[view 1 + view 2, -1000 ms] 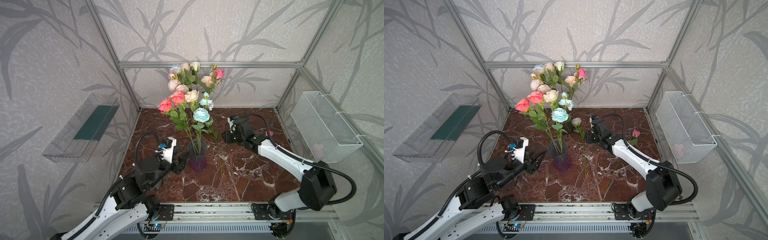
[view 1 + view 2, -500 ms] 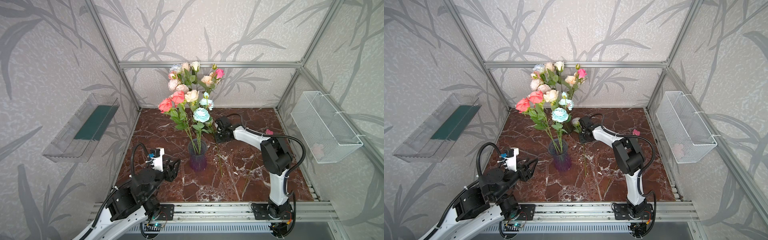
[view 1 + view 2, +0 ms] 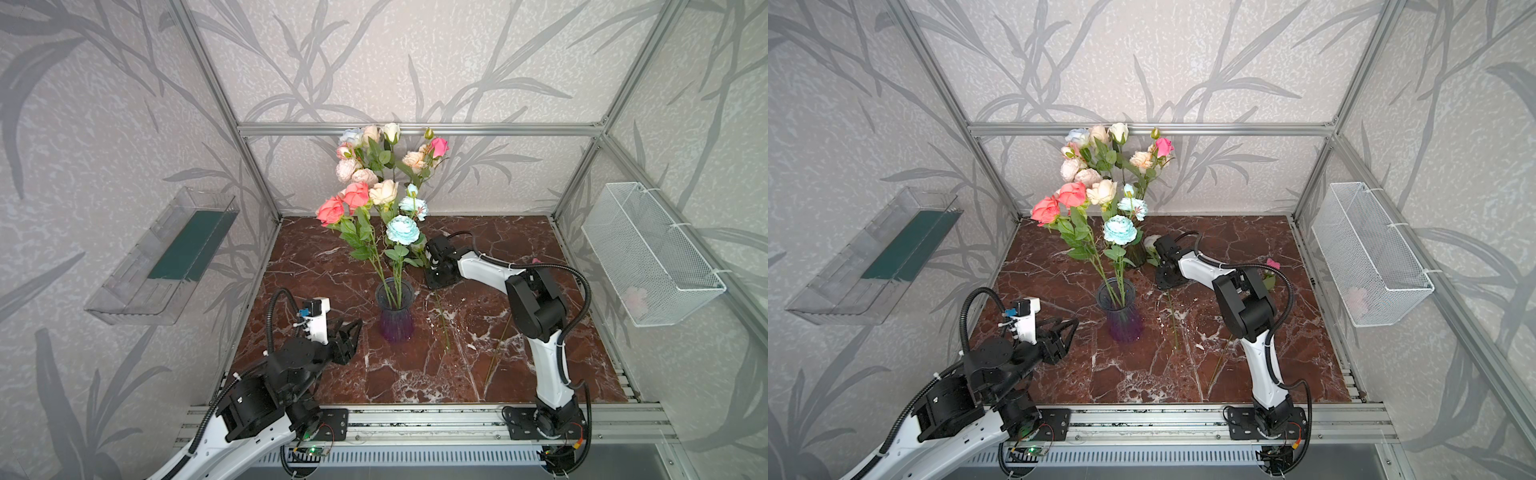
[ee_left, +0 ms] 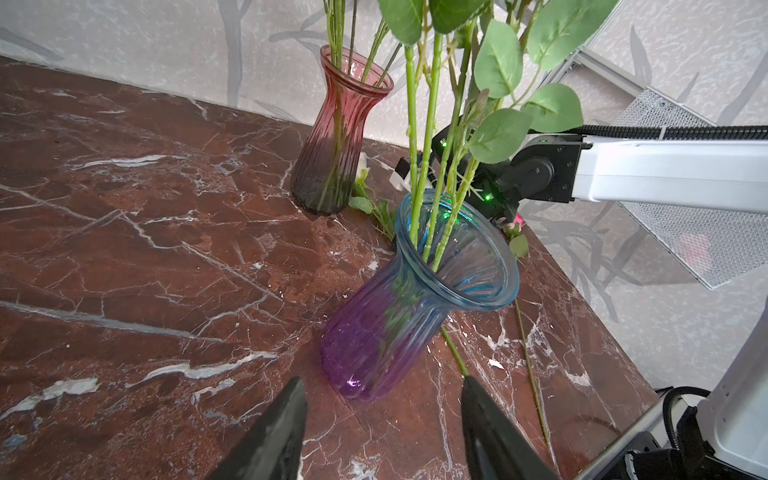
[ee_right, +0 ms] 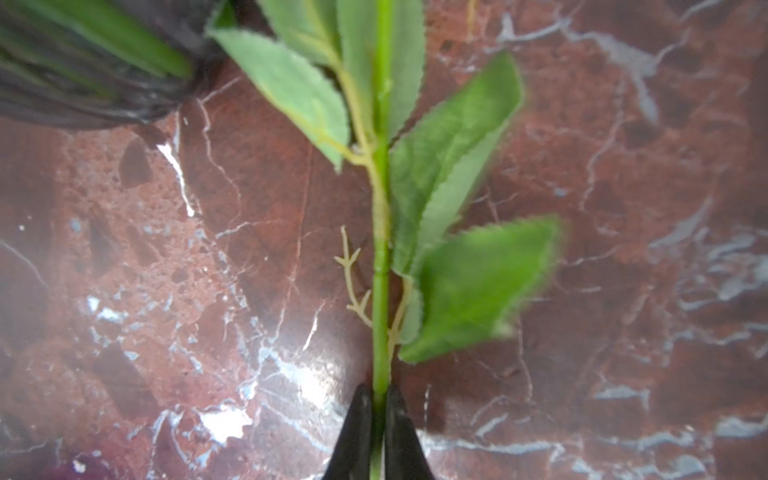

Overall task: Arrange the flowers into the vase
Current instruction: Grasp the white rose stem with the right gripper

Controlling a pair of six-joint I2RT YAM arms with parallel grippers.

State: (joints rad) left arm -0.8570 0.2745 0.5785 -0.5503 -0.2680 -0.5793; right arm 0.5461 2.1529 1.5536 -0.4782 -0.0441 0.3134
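The blue-and-purple glass vase (image 3: 395, 313) (image 4: 409, 299) stands mid-table and holds flowers with coral (image 3: 330, 210), cream and pale-blue (image 3: 402, 229) heads. Behind it a pink-to-dark vase (image 4: 338, 137) holds more flowers (image 3: 374, 158). My right gripper (image 5: 379, 395) (image 3: 436, 280) is down at the table beside that back vase, shut on the green stem (image 5: 380, 249) of a flower lying flat. Its stem (image 3: 442, 324) trails toward the front. My left gripper (image 4: 384, 380) (image 3: 353, 328) hangs open and empty, a short way left of the purple vase.
A second loose flower with a pink head (image 3: 1272, 263) and a thin stem (image 3: 498, 345) lies on the right of the marble table (image 3: 322, 389). A white wire basket (image 3: 648, 253) hangs on the right wall and a clear tray (image 3: 166, 257) on the left wall.
My right arm swung left toward the back vase, dropped to the table and closed its jaws on the lying stem. My left gripper drew back a little from the purple vase.
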